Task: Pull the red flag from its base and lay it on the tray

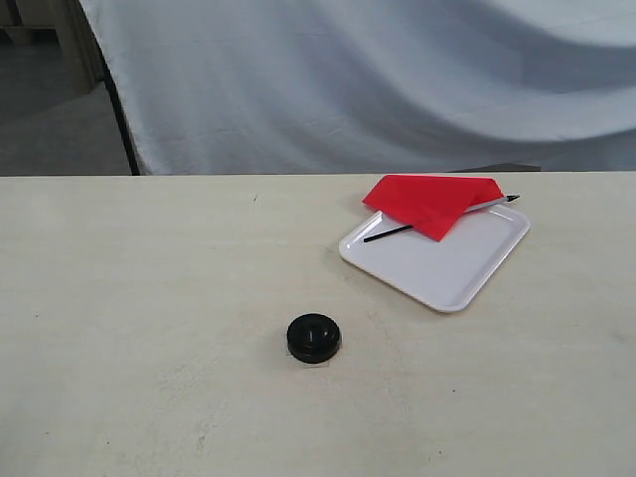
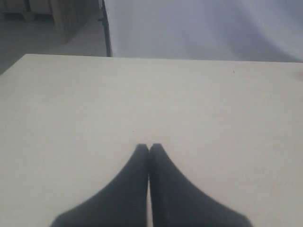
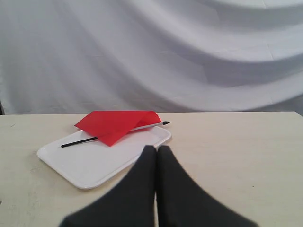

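Now we see bright-red cloth flag (image 1: 427, 204) lying on flat white plastic tray (image 1: 452, 268), round black base (image 1: 314, 338) well apart; left gripper (image 2: 149, 147) and right gripper (image 3: 156, 149) pressed together.

The left end effector (image 2: 149, 147), jaws pressed together, above bare table (image 2: 71, 104).

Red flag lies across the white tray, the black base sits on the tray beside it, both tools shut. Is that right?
Not quite: the base sits on the table, apart from the tray, as the exterior view shows. The rest holds: the red flag lies across the tray, and the left tool and right tool are both shut.
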You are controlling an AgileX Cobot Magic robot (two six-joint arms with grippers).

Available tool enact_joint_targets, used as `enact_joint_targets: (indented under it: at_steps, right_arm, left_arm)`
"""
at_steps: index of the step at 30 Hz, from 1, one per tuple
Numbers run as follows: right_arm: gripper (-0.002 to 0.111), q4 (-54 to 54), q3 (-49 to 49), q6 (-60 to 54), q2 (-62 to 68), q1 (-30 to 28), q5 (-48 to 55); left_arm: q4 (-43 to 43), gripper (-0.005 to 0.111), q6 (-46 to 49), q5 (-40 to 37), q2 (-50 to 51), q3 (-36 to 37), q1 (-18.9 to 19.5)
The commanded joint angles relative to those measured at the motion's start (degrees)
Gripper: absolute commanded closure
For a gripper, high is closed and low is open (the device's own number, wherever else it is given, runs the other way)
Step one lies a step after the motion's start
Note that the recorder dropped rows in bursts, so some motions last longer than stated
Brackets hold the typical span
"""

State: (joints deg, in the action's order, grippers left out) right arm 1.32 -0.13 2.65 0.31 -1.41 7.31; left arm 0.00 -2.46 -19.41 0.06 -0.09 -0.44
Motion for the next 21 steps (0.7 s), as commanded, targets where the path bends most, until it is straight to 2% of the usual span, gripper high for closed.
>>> enact_joint_targets:
  at_steps: [1,21]
  right_arm:
    - [0.109,0.3,0.1,-1.2,-0.3,0.2,0.6]
    - [0.109,0.1,0.1,-0.7,-0.3,0.2,2.4]
  left_arm:
    - [0.0,0.107,0.1,-0.2,-0.1,0.1,-0.5]
    - [0.0,0.107,0.1,-0.2,-0.1,0.1,-0.5]
